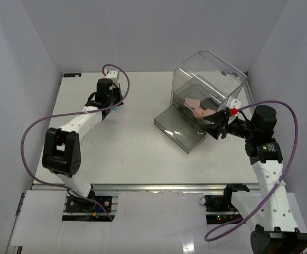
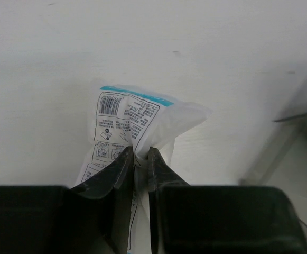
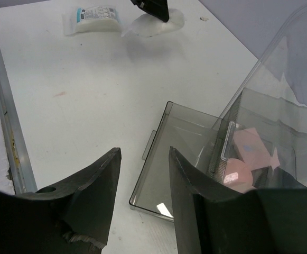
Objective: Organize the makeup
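My left gripper [image 2: 137,153] is shut on a flat white printed packet [image 2: 135,114], pinching its crumpled middle well above the table. In the top view it [image 1: 111,104] is over the left part of the table. In the right wrist view the packet [image 3: 158,25] shows below the left fingers [image 3: 154,7], with a second printed packet [image 3: 92,14] lying flat beside it. My right gripper [image 3: 143,152] is open and empty, held over the table next to the box's grey drawer [image 3: 177,132]. Pink sponge blocks [image 3: 247,149] lie inside the box.
The large clear plastic box [image 1: 208,79] stands at the back right, tilted, its grey drawer [image 1: 177,129] pulled out toward the table's middle. Pink items [image 1: 198,109] and something dark sit inside it. White walls close in the table on three sides.
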